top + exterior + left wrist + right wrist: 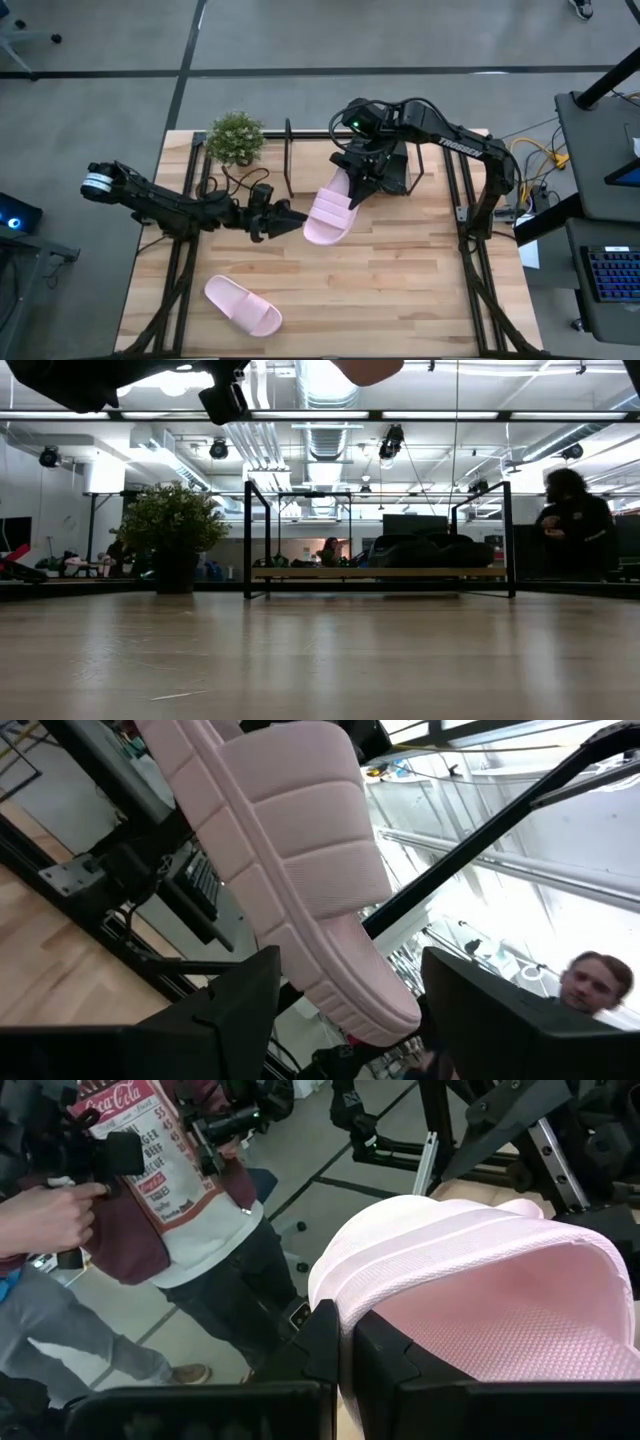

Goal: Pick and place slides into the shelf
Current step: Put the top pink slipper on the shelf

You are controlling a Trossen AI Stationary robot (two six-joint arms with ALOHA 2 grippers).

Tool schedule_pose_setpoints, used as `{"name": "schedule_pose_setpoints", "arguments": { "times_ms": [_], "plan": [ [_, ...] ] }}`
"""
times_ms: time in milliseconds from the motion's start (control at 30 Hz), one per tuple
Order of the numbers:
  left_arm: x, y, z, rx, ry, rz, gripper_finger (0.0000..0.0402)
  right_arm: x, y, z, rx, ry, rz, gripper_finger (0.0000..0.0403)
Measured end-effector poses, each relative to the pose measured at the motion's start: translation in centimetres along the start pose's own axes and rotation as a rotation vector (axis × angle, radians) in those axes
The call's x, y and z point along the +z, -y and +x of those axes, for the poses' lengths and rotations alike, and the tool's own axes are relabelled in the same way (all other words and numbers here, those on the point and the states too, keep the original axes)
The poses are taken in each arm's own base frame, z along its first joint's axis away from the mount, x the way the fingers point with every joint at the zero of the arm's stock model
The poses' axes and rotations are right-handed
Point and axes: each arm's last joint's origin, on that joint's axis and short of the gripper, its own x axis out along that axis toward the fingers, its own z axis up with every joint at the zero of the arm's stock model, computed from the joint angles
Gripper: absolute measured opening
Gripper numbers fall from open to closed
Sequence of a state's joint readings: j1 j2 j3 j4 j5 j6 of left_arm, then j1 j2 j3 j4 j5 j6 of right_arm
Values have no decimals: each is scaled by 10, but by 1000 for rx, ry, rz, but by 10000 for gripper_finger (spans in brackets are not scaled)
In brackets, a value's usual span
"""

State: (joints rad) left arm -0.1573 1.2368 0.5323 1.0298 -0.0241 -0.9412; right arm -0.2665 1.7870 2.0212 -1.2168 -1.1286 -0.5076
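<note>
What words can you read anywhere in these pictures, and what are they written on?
"Coca-Cola" on the red-and-white printed front of a person's shirt, seen past the pale pink slide sandal that the right pincer is shut on.
Smaller lines of print under it on the same shirt: too blurred to read.
White lettering on the right dark robot arm: "TROSSEN".
No readable text elsewhere.

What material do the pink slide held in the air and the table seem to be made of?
The pink slide looks like soft moulded foam or rubber, matte: its strap shows a fine woven-like grain and raised ribs, and the sole edge is grooved in the left wrist view. The table looks like light wood, joined planks with visible grain and a slight sheen.
</note>
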Motion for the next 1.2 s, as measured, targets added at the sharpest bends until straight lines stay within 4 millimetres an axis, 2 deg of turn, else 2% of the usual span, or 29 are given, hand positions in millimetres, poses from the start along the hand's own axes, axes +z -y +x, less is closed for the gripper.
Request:
{"name": "schedule_pose_setpoints", "arguments": {
  "times_ms": [300, 667, 1200],
  "plan": [
    [5, -3, 3, -12, -12, -12, 228, 2, 1, 0, 0, 12, -13, 8],
    [8, -12, 26, -42, -101, -28, 228, 3, 1, 0, 9, 23, -2, 8],
    [10, -14, 24, -63, -123, -19, 228, 3, 1, 0, -11, 14, -27, 8]
  ]
}}
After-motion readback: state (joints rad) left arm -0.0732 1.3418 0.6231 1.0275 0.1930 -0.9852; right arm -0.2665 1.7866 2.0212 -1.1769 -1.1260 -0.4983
